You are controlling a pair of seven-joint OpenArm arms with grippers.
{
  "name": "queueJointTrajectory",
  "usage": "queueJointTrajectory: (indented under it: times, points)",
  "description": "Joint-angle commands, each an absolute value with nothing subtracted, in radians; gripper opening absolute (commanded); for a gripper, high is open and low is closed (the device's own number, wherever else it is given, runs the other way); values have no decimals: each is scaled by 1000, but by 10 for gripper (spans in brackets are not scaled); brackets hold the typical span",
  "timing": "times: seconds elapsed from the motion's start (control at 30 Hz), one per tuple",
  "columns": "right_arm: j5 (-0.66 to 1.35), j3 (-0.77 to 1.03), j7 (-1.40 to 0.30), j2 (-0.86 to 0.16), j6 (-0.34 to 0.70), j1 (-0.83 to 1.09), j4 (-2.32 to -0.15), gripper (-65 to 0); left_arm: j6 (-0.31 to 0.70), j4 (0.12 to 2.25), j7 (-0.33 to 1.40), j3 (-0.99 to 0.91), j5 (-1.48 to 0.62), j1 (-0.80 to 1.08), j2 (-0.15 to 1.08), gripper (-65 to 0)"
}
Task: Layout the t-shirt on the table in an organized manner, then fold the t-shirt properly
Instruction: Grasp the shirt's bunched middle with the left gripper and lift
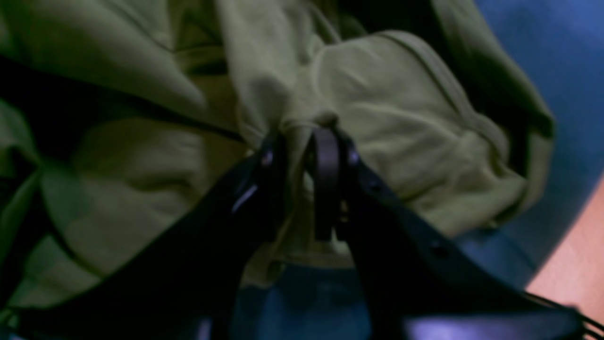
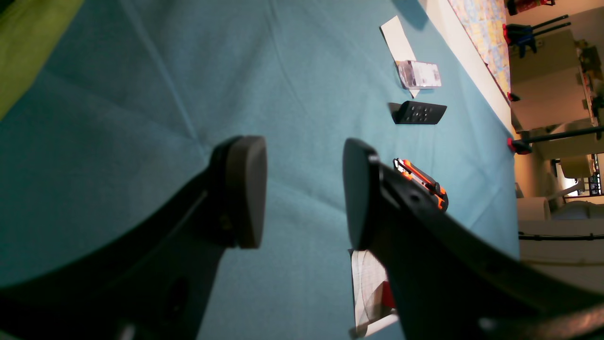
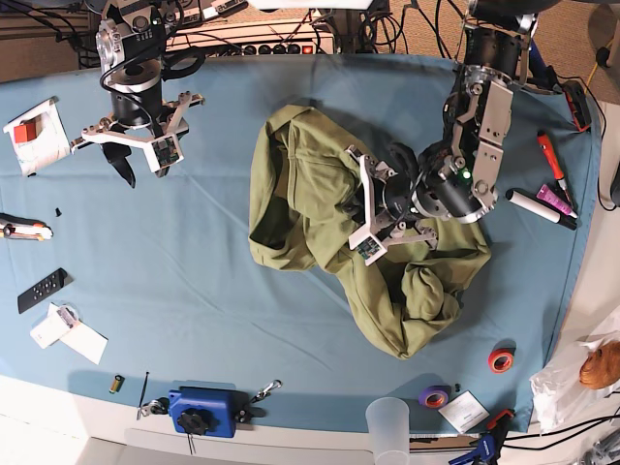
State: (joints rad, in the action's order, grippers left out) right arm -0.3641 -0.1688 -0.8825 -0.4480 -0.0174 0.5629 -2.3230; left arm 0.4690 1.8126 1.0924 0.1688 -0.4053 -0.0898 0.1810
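The olive-green t-shirt (image 3: 310, 194) lies crumpled in a heap near the middle of the teal table (image 3: 194, 291). My left gripper (image 3: 373, 208) is well above the table, over the heap's middle. In the left wrist view its dark fingers (image 1: 325, 156) are shut on a pinched fold of the t-shirt (image 1: 401, 118), with cloth bunched around the tips. My right gripper (image 3: 136, 155) hovers over bare table at the far left, away from the shirt. Its pads (image 2: 245, 189) stand wide apart with nothing between them, and only a corner of the t-shirt (image 2: 28, 42) shows in the right wrist view.
A black remote (image 3: 42, 290), an orange box cutter (image 3: 24, 230) and paper cards (image 3: 37, 136) lie along the left side. Markers (image 3: 549, 155) sit at the right edge. Tape rolls (image 3: 500, 360), a plastic cup (image 3: 390, 426) and a blue tool (image 3: 201, 412) line the front edge.
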Motion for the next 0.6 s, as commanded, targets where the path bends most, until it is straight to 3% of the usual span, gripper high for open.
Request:
queueJointTrajectory:
  times: [0.0, 0.37, 0.43, 0.57]
  points:
    - [-375, -162, -868, -457, -26, 562, -2341, -385, 473, 1826, 1068, 165, -394, -97, 183, -547]
    - [-375, -162, -868, -457, -26, 562, -2341, -385, 472, 1826, 1024, 165, -366, -44, 183, -551]
    - [-375, -162, -867, -457, -26, 562, -2341, -385, 472, 1826, 1021, 165, -366, -44, 183, -641]
    - [-387, -162, -868, -457, -26, 562, -2341, -385, 463, 1831, 1093, 165, -366, -47, 183, -650]
